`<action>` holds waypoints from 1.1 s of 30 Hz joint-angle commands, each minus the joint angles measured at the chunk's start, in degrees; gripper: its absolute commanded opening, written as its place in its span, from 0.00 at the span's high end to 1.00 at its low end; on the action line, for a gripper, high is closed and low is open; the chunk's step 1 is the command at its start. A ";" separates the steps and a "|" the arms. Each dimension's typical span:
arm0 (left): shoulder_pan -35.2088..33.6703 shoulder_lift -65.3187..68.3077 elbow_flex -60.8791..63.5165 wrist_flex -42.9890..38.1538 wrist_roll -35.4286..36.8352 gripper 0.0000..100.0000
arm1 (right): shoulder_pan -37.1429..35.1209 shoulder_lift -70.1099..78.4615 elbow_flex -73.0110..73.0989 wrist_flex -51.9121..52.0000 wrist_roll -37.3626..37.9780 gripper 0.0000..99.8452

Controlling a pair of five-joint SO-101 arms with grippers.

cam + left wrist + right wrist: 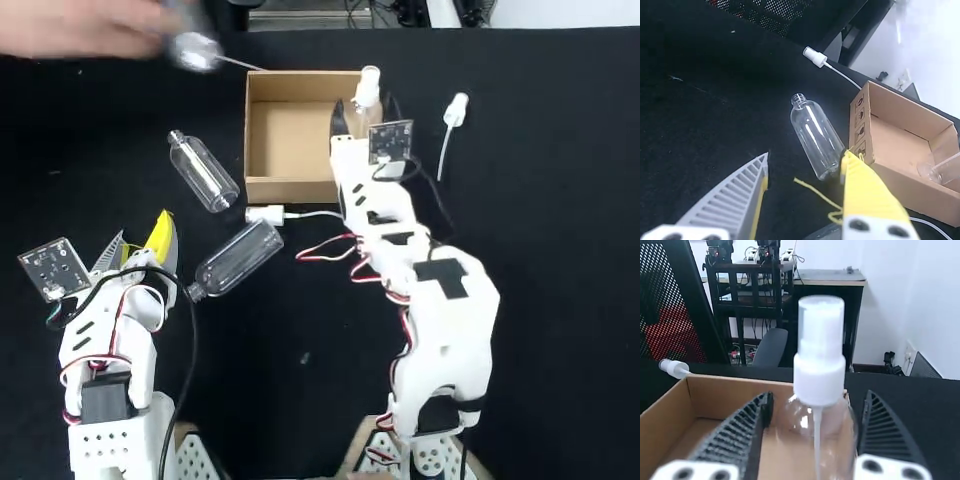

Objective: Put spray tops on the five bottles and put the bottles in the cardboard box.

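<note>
High view showed me the cardboard box (292, 188) at the far middle of the black table (540, 220). My right gripper (362, 115) was at the box's right wall. Its fingers were clenched on a capped bottle (819, 412), which had a white spray top on its neck. The bottom of that bottle was down inside the box, near the right wall. I could not tell if it touched the box floor. My left gripper (140, 232) was low on the left side of the table. Its yellow finger (865, 195) and its grey finger (735, 200) were spread apart with nothing between them. A first open bottle (815, 135) lay on its side just beside the box's left wall, with its neck pointing away from me. A second open bottle (238, 258) lay on its side nearer to me, between the box and my left gripper. A near spray top (265, 213) lay just in front of the box. A right spray top (455, 108) lay off to the right of the box. A far spray top (815, 56) was past the box's far left corner. A person's hand (90, 25) was at it, too blurry for me to tell if it held it.
</note>
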 commanded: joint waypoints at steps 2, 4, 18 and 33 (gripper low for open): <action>-0.66 -0.79 -0.48 -1.41 0.09 0.78 | -0.79 -7.78 1.36 2.37 0.18 0.76; -0.66 -0.79 -0.48 -1.41 0.09 0.78 | -0.70 -9.63 2.77 2.46 0.18 0.76; -0.66 -0.79 -0.57 -1.41 0.09 0.78 | -0.62 -23.25 15.25 2.55 0.35 0.76; -0.66 -0.79 -0.66 -1.41 0.09 0.78 | -0.53 -40.48 20.00 17.67 0.18 0.77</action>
